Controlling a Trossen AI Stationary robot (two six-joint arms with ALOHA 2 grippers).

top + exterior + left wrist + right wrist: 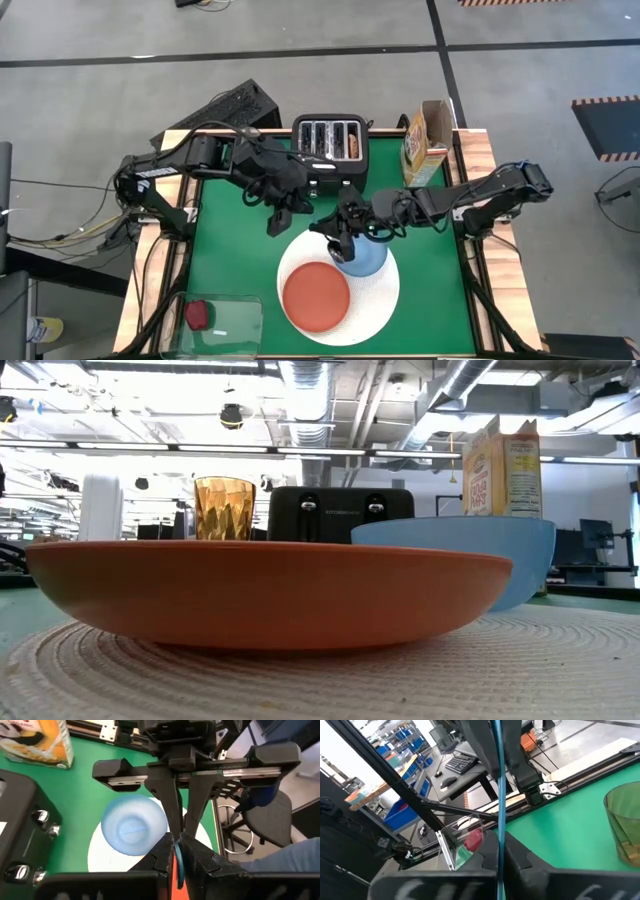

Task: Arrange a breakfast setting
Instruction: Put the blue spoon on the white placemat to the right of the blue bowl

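Blue bowl resting on the white mat.
Right gripper pinches a thin blue utensil; left gripper, just opening, still has it between its fingers.

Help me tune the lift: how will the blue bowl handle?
Probably stiff: the blue bowl shows a thin, round rim on the white mat. Likely light, since it looks empty. If pinched at one edge, it may tilt.
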